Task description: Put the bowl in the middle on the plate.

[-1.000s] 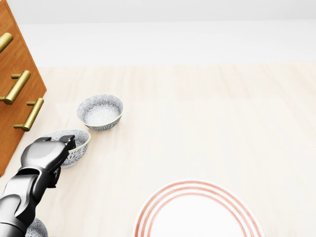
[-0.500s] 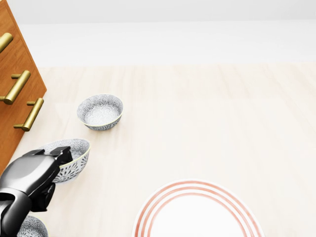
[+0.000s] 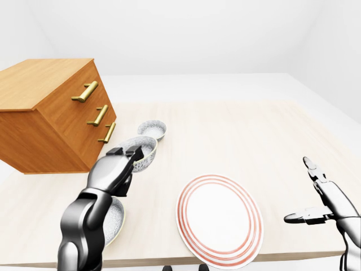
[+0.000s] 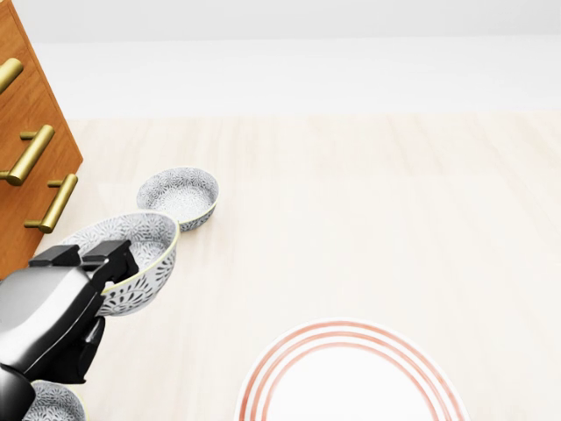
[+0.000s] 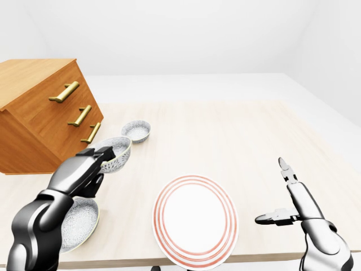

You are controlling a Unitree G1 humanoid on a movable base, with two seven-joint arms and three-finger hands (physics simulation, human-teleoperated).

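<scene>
I had the middle bowl (image 4: pixel 131 259) pinched by its rim in my left hand (image 4: pixel 83 263), tilted and raised off the surface (image 3: pixel 237 130) left of the plate (image 3: pixel 220 217), right hand (image 5: pixel 285 195) spread idle; next, I judged, carry it over the plate's centre.

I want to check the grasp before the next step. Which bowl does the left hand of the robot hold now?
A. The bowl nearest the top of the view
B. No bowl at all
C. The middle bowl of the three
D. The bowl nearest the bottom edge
C: the left hand pinches the rim of the middle bowl, between the far bowl and the near bowl.
</scene>
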